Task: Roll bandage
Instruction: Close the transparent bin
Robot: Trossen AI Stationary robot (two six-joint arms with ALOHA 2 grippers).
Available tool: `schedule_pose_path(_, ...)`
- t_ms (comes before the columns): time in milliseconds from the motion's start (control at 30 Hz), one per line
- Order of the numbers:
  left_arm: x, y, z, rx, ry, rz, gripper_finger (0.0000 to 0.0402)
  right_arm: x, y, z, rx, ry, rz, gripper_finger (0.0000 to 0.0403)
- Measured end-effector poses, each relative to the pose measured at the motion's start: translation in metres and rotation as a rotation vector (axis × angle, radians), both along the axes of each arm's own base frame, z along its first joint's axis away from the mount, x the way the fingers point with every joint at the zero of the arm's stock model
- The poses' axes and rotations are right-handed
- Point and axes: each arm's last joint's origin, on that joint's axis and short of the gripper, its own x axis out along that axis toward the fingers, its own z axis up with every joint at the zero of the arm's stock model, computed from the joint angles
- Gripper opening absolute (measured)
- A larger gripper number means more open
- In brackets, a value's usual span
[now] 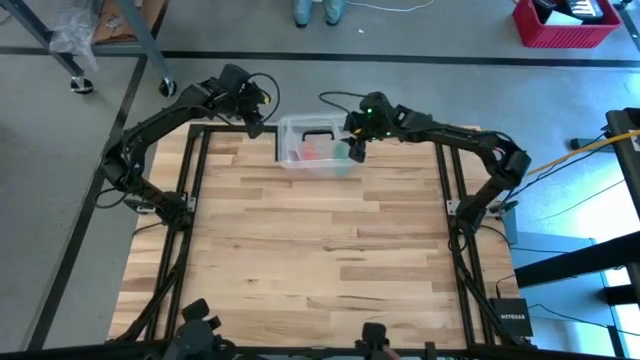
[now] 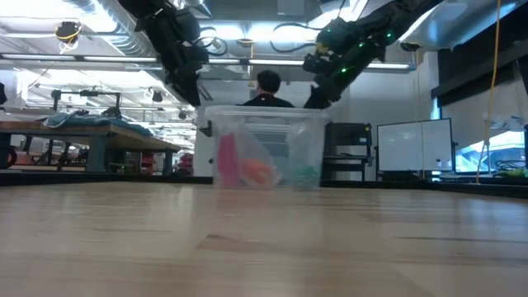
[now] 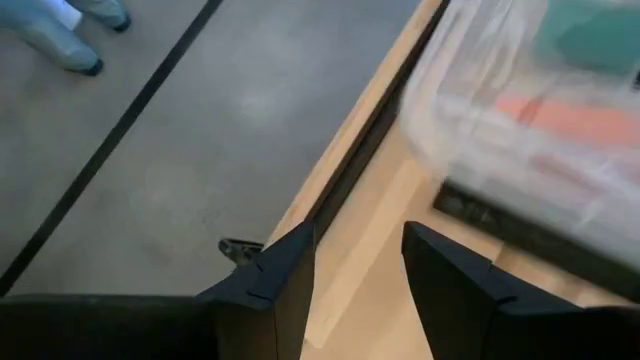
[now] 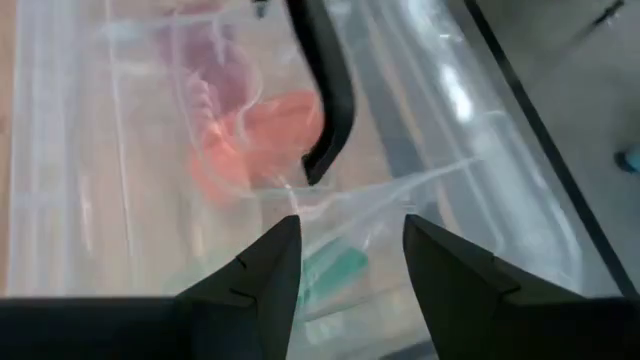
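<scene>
A clear plastic box (image 1: 313,146) with a black handle (image 1: 318,133) stands at the table's far edge. Through its walls show the green bandage (image 4: 335,270), an orange thing (image 4: 265,135) and a pink thing (image 2: 227,161). The bandage lies at the box's right end (image 2: 304,175), under thin clear wrapping. My right gripper (image 4: 345,255) is open just above the box's right end (image 1: 357,148), pointing down at the bandage. My left gripper (image 3: 358,270) is open at the box's left, over the table's far edge (image 1: 255,120).
The wooden table (image 1: 320,250) stretches bare from the box to the near edge. A person stands beyond the far edge (image 2: 266,87). The floor drops away right behind the box (image 3: 200,120).
</scene>
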Motion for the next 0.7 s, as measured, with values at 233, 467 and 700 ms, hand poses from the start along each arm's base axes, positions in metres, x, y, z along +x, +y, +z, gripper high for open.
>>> schedule_pose_path(233,0.001,-0.002,-0.020,-0.090,-0.082,-0.083,0.0145,-0.009,0.006,0.042,0.001,-0.198,0.094,0.0182)
schedule_pose_path(467,-0.006,-0.013,-0.074,-0.164,-0.095,-0.063,0.0145,0.029,0.002,0.025,0.066,-0.399,0.196,0.0182)
schedule_pose_path(700,-0.010,-0.028,-0.100,-0.171,-0.119,-0.099,0.0145,0.046,-0.003,-0.001,0.005,-0.340,0.108,0.0182)
